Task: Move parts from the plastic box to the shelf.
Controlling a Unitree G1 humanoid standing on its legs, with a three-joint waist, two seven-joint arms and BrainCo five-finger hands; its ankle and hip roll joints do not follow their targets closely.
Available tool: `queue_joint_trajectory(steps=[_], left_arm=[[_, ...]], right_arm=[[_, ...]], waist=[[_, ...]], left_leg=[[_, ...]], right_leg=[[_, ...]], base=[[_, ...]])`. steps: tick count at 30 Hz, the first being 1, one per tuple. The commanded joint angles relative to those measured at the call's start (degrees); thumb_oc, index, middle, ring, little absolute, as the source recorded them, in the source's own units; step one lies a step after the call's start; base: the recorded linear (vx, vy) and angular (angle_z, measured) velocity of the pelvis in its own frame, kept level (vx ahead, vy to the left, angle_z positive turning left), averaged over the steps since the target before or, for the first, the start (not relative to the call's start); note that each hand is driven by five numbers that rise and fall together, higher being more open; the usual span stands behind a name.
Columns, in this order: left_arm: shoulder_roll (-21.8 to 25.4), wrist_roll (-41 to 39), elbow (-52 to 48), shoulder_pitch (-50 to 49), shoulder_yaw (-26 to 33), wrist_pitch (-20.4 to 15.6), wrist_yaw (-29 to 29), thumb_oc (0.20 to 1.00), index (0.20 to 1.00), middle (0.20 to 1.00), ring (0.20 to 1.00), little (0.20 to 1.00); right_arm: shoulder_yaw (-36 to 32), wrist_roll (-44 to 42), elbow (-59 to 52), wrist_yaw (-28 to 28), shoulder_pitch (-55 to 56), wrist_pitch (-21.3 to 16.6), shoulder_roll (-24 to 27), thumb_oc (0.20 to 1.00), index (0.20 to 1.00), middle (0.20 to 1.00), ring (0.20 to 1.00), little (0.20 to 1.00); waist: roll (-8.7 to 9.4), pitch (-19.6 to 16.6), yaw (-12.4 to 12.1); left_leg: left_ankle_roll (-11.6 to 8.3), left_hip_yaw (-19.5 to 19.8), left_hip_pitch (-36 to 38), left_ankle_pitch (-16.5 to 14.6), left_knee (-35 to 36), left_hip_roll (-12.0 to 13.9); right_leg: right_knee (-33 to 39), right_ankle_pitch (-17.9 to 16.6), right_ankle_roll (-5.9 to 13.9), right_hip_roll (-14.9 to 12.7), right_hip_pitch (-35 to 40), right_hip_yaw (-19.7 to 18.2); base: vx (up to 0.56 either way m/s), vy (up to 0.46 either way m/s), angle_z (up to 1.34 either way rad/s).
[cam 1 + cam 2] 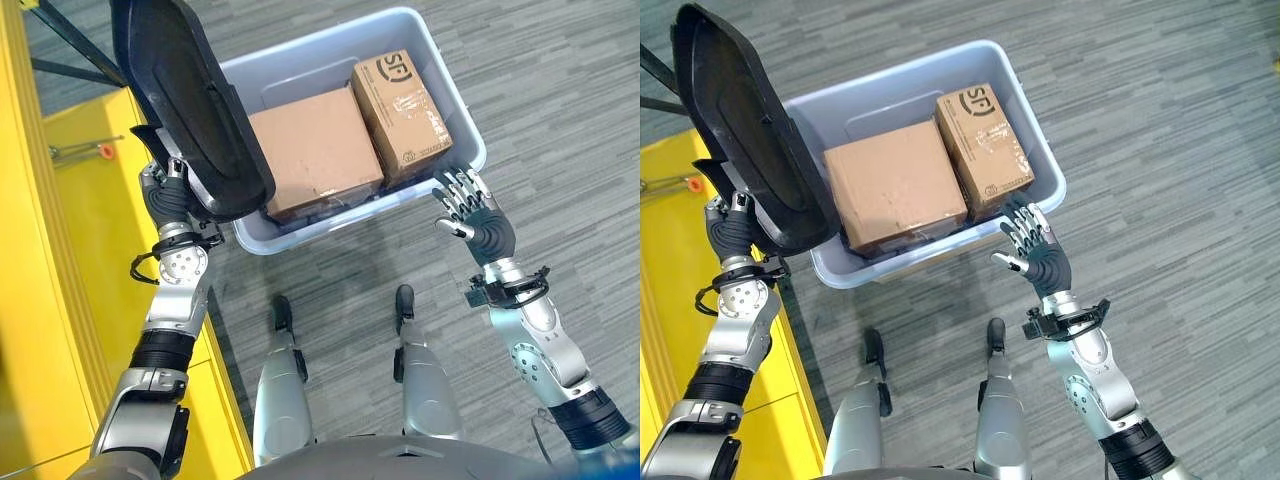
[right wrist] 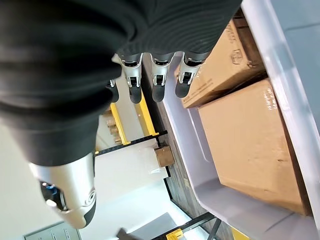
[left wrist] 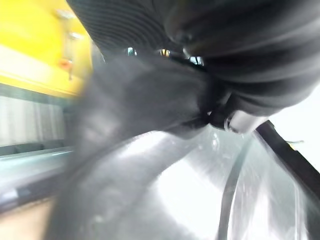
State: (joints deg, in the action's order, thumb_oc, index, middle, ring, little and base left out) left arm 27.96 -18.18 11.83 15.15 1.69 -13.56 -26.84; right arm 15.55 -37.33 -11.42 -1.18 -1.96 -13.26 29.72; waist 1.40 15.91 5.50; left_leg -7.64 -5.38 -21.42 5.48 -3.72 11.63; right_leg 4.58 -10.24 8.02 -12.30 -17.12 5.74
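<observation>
Warehouse or stockroom, yellow shelf (image 1: 60,300), grey carpet-tile floor (image 1: 560,90), plastic box (image 1: 455,115) of cardboard cartons (image 1: 315,150)

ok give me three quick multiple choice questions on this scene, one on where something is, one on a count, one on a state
1. Where are the nearest cardboard boxes?
A. on the yellow shelf
B. inside the plastic box
C. on the floor

2. How many cardboard boxes are in the plastic box?
A. one
B. two
C. four

3. What state is the right hand in?
A. open, holding nothing
B. curled round a box
C. pinching the lid

Answers:
1 B: the large cardboard box and the small cardboard box lie side by side within the plastic box.
2 B: just those two show there.
3 A: the right hand hovers by the box's rim, fingers straight, while the left hand is at the black lid.
</observation>
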Motion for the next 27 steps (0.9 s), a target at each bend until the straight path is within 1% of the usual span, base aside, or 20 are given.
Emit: queue_joint_trajectory(steps=[1, 2, 3, 4, 6, 7, 10, 11, 12, 14, 20, 21, 22, 23, 24, 25, 27], left_arm=[[3.1, 3.7, -2.2, 1.4, 1.3, -5.8, 2.2, 0.200, 0.200, 0.200, 0.200, 0.200], [3.2, 3.2, -3.2, 0.5, 1.7, -6.2, 3.0, 0.200, 0.200, 0.200, 0.200, 0.200], [3.4, 3.2, -6.9, -3.4, 2.9, -6.5, 5.5, 0.200, 0.200, 0.200, 0.200, 0.200], [3.4, 3.2, -7.0, -3.5, 2.9, -6.5, 5.6, 0.200, 0.200, 0.200, 0.200, 0.200], [3.4, 2.6, -10.0, -7.7, 3.8, -6.4, 8.8, 0.200, 0.200, 0.200, 0.200, 0.200], [3.3, 2.5, -10.2, -7.8, 3.9, -6.4, 8.8, 0.200, 0.200, 0.200, 0.200, 0.200], [3.2, 1.9, -12.1, -12.2, 4.0, -6.0, 12.4, 0.200, 0.200, 0.200, 0.200, 0.200], [3.2, 1.9, -12.2, -12.3, 4.0, -6.0, 12.4, 0.200, 0.200, 0.200, 0.200, 0.200], [4.2, 4.6, -12.3, -14.6, 3.8, -5.6, 13.8, 0.200, 0.200, 0.200, 0.200, 0.200], [3.3, 0.2, -13.4, -17.6, 4.4, -5.2, 16.9, 0.200, 0.200, 0.200, 0.200, 0.200], [0.4, -2.7, -18.1, -27.8, 4.6, -4.0, 22.2, 0.200, 0.200, 0.200, 0.200, 0.200], [-1.0, -5.0, -19.5, -30.7, 4.4, -3.4, 23.9, 0.200, 0.200, 0.200, 0.200, 0.200], [-1.0, -5.0, -19.6, -30.8, 4.5, -3.4, 24.0, 0.200, 0.200, 0.200, 0.200, 0.200], [-2.3, -7.9, -20.2, -32.7, 4.2, -2.8, 25.1, 0.200, 0.200, 0.200, 0.200, 0.200], [-2.3, -7.9, -20.3, -32.7, 4.3, -2.8, 25.2, 0.200, 0.200, 0.200, 0.200, 0.200], [-2.6, -8.9, -20.6, -33.4, 4.2, -2.7, 25.6, 0.200, 0.200, 0.200, 0.200, 0.200], [-3.6, -9.5, -21.3, -34.4, 3.8, -2.5, 25.9, 0.200, 0.200, 0.200, 0.200, 0.200]], right_arm=[[-2.6, 1.3, -1.6, 1.8, -0.1, -1.7, 0.6, 1.000, 1.000, 1.000, 1.000, 1.000], [-2.9, 1.3, -1.4, 1.9, 0.0, -1.4, 0.4, 1.000, 1.000, 1.000, 1.000, 1.000], [-3.6, 1.6, -1.5, 3.2, 1.0, -0.8, 0.2, 1.000, 1.000, 1.000, 1.000, 1.000], [-3.6, 1.6, -1.5, 3.3, 1.0, -0.7, 0.2, 1.000, 1.000, 1.000, 1.000, 1.000], [-4.4, 1.9, -0.8, 4.2, 2.4, -0.1, -0.3, 1.000, 1.000, 1.000, 1.000, 1.000], [-4.4, 1.9, -0.8, 4.2, 2.4, -0.1, -0.3, 1.000, 1.000, 1.000, 1.000, 1.000], [-5.4, 2.2, -0.2, 5.3, 4.0, 0.5, -0.6, 1.000, 1.000, 1.000, 1.000, 1.000], [-5.4, 2.2, -0.2, 5.3, 4.0, 0.5, -0.6, 1.000, 1.000, 1.000, 1.000, 1.000], [-5.6, 2.2, 0.8, 6.1, 4.8, 0.8, -1.1, 1.000, 1.000, 1.000, 1.000, 1.000], [-6.1, 2.1, 0.8, 6.6, 6.0, 1.1, -1.4, 1.000, 1.000, 1.000, 1.000, 1.000], [-7.0, 2.3, 1.8, 8.2, 9.6, 1.8, -2.3, 1.000, 1.000, 1.000, 1.000, 1.000], [-6.7, 2.4, 1.8, 8.4, 9.9, 2.0, -2.2, 1.000, 1.000, 1.000, 1.000, 1.000], [-6.6, 2.4, 1.9, 8.4, 9.9, 2.0, -2.2, 1.000, 1.000, 1.000, 1.000, 1.000], [-5.9, 2.6, 1.9, 8.7, 9.4, 2.1, -1.8, 1.000, 1.000, 1.000, 1.000, 1.000], [-5.9, 2.6, 1.9, 8.7, 9.4, 2.0, -1.8, 1.000, 1.000, 1.000, 1.000, 1.000], [-5.2, 2.5, 1.9, 9.1, 9.0, 2.1, -1.5, 1.000, 1.000, 1.000, 1.000, 1.000], [-3.9, 2.5, 1.6, 9.5, 7.3, 2.0, -0.7, 1.000, 1.000, 1.000, 1.000, 1.000]], waist=[[-1.30, -5.6, 0.9], [-1.43, -6.1, 0.6], [-1.57, -7.6, 0.1], [-1.55, -7.6, 0.1], [-1.69, -8.9, -0.5], [-1.69, -8.9, -0.4], [-1.80, -10.2, -0.9], [-1.80, -10.1, -0.9], [-1.95, -10.9, -1.2], [-2.22, -11.6, -1.4], [-2.77, -12.7, -2.3], [-3.10, -12.7, -2.9], [-3.16, -12.7, -2.9], [-3.33, -12.2, -3.3], [-3.36, -12.1, -3.3], [-3.49, -11.8, -3.7], [-3.64, -11.1, -4.8]], left_leg=[[-0.78, 0.4, 0.1, -2.0, -1.9, 2.2], [-0.72, 0.4, 0.7, -2.0, -1.6, 2.2], [-0.61, 0.2, 3.3, -2.1, -0.6, 2.3], [-0.62, 0.2, 3.5, -2.0, -0.5, 2.3], [-0.50, 0.2, 5.8, -2.2, 0.1, 2.7], [-0.51, 0.2, 6.0, -2.2, 0.2, 2.7], [-0.41, 0.2, 8.3, -2.4, 0.7, 3.2], [-0.43, 0.2, 8.4, -2.4, 0.7, 3.2], [-0.44, 0.3, 10.3, -2.5, 1.1, 3.7], [-0.43, 0.4, 11.7, -2.4, 1.4, 4.2], [-0.35, 1.1, 16.6, -1.8, 2.5, 6.1], [-0.21, 1.7, 17.8, -1.1, 2.8, 7.1], [-0.27, 1.7, 17.9, -1.1, 2.8, 7.2], [0.02, 2.4, 18.7, -0.1, 2.6, 8.4], [-0.05, 2.4, 18.8, -0.1, 2.6, 8.5], [0.01, 2.8, 19.0, 0.9, 2.5, 9.1], [-0.20, 4.2, 18.9, 4.4, 2.5, 10.5]], right_leg=[[-6.0, 4.4, 2.82, -6.8, 0.2, -0.5], [-5.7, 4.4, 2.88, -6.8, 0.8, -0.3], [-5.0, 4.6, 2.96, -6.9, 3.2, 0.2], [-4.9, 4.6, 2.96, -6.9, 3.4, 0.3], [-4.8, 5.3, 3.00, -6.9, 5.6, 0.8], [-4.7, 5.3, 2.99, -6.8, 5.8, 0.9], [-5.1, 6.4, 2.91, -6.4, 8.1, 1.2], [-5.1, 6.4, 2.90, -6.4, 8.2, 1.2], [-5.6, 7.8, 2.74, -5.9, 10.2, 1.8], [-6.5, 8.9, 2.55, -5.4, 11.5, 1.9], [-10.4, 13.6, 1.62, -3.1, 15.4, 2.7], [-13.4, 15.7, 1.04, -1.9, 15.4, 2.6], [-13.7, 15.9, 0.98, -1.9, 15.3, 2.6], [-17.8, 18.3, -0.06, -0.5, 14.7, 2.1], [-18.1, 18.5, -0.13, -0.4, 14.6, 2.0], [-20.4, 19.7, -0.76, 0.4, 14.1, 2.0], [-23.2, 22.1, -2.23, 2.5, 13.3, 2.3]], base=[[0.00, 0.000, 0.00], [0.07, -0.003, -0.01], [0.07, -0.004, -0.03], [0.07, -0.020, -0.04], [0.05, -0.029, 0.02], [0.04, -0.034, 0.09], [0.02, -0.031, 0.08], [0.03, -0.062, 0.04], [0.03, -0.060, 0.04], [0.02, -0.076, 0.07], [0.02, -0.089, 0.11], [-0.04, -0.103, 0.03], [-0.08, -0.156, 0.00], [-0.05, -0.090, 0.03], [-0.09, -0.137, 0.01], [-0.09, -0.120, 0.02], [-0.14, -0.196, 0.07]])
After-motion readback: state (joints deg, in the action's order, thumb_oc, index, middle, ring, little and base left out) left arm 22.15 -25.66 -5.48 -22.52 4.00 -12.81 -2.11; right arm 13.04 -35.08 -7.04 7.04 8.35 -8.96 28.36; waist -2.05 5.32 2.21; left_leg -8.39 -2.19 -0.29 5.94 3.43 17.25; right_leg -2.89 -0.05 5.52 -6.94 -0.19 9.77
